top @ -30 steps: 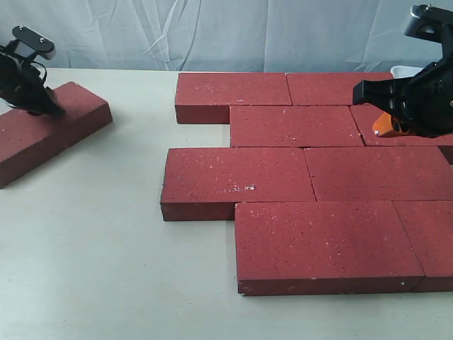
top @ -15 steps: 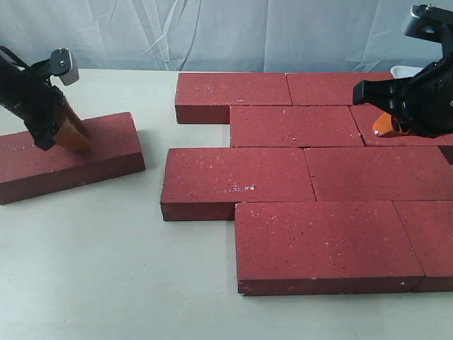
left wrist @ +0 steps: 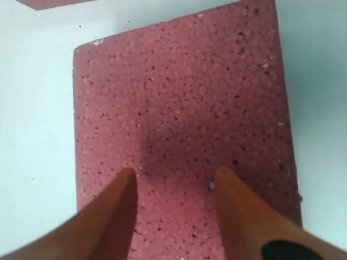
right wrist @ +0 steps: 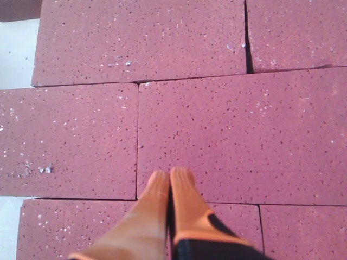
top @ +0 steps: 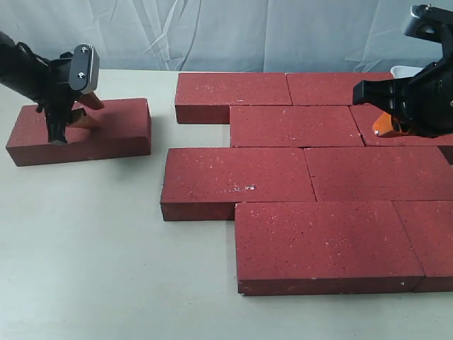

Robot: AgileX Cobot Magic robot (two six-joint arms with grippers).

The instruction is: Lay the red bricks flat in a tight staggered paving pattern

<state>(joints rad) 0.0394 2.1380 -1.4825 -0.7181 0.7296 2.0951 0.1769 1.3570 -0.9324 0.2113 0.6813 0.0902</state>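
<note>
At the upper left of the exterior frame we see one loose brick (top: 106, 122) lying flat on the table (top: 85, 255), apart from the staggered bricks (top: 283, 177) packed tight at right. The left gripper (left wrist: 172, 181) is partly open over its top, clasping nothing; the right gripper (right wrist: 170, 176), fingers pressed together, hangs over the paving.

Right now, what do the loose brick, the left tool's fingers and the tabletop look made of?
Loose brick: likely concrete or fired clay; matte dark red, gritty pitted face with pale specks. Fingers of the left tool: smooth orange, probably plastic or rubber. Tabletop: pale, smooth, matte; material unclear.
</note>
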